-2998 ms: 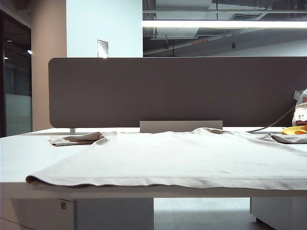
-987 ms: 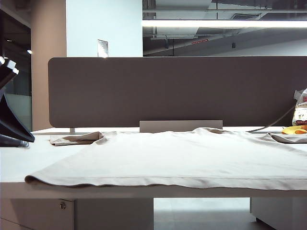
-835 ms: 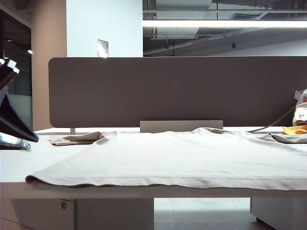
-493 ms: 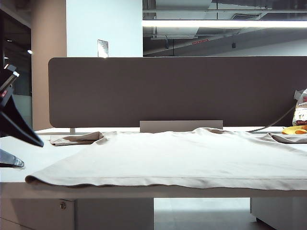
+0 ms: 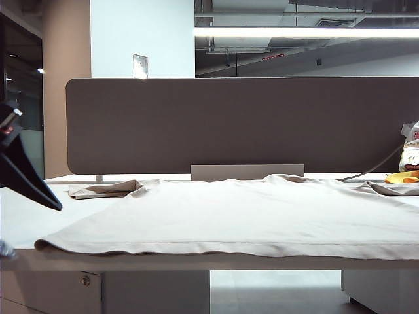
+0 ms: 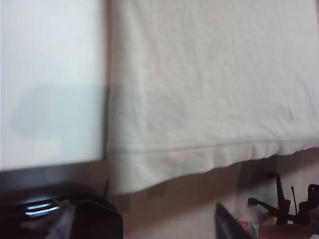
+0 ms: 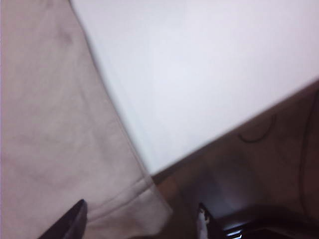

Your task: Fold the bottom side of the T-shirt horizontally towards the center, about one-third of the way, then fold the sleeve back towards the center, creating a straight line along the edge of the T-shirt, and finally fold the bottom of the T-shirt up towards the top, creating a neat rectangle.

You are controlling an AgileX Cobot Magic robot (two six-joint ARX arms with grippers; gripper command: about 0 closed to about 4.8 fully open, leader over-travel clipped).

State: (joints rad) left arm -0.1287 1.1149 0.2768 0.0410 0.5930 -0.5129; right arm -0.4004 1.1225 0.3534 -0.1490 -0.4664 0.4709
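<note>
Cloth lies flat: the T-shirt [image 5: 249,212] is spread nearly the width of the table [image 5: 26,226], its hem [image 5: 216,247] running along the near table edge and slightly over it, with no fold made yet. A sleeve [image 5: 105,190] sticks out at the far left, and a yellow packet [image 5: 402,177] sits at the far right.

What has just changed is the left gripper [image 5: 23,180]. Three seconds ago it was absent from the exterior view; a second ago it appeared as a dark shape at the left border, and it now sits lower and closer to the shirt's left corner. Its fingers have spread over that second, and in the left wrist view [image 6: 164,226] they stand apart on either side of the hem corner hanging off the table, touching nothing.

The right gripper [image 7: 142,219] stays out of the exterior view. Its wrist camera shows two fingertips apart above the opposite hem corner and bare table, holding nothing.

The shirt itself has not shifted between frames. Both arms seem to be lining up to pinch the hem corners, so the first fold looks about to start.
</note>
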